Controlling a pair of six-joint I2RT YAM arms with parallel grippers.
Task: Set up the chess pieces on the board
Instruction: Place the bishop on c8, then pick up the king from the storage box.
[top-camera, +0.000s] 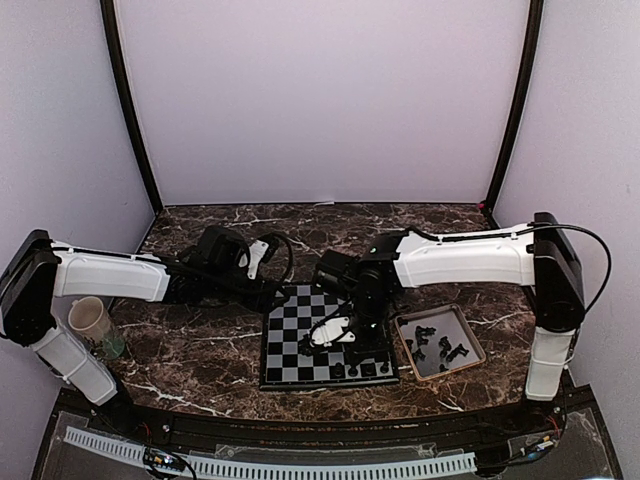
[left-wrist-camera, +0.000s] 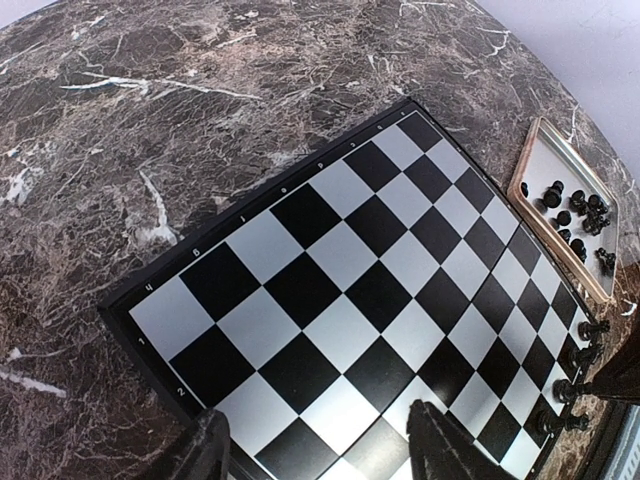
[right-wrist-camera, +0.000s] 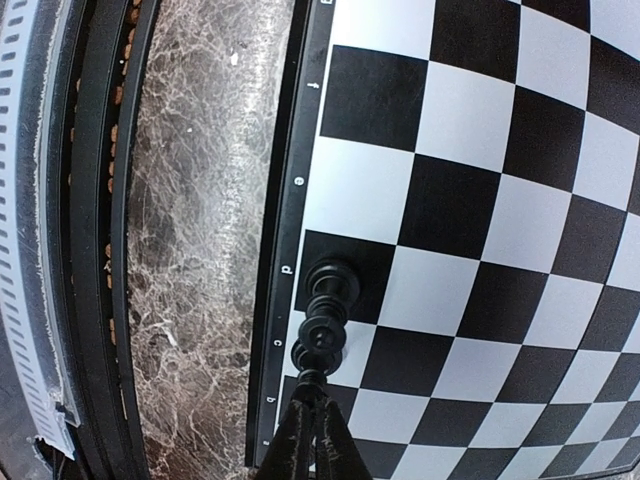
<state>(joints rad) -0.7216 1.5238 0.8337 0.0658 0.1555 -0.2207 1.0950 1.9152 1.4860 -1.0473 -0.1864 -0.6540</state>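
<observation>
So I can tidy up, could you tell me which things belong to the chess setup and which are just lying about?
For the job: board, pieces on it, tray of pieces, piece in right claw.
Lying about: cup.

Your top external camera looks down from high behind the near edge onto the whole table (top-camera: 190, 350). Your left wrist camera looks across the board (left-wrist-camera: 330, 300) from its far-left corner toward the tray (left-wrist-camera: 522, 165). Your right wrist camera hangs close above one chess piece (right-wrist-camera: 325, 300) at the board's near edge. All three show the board.
</observation>
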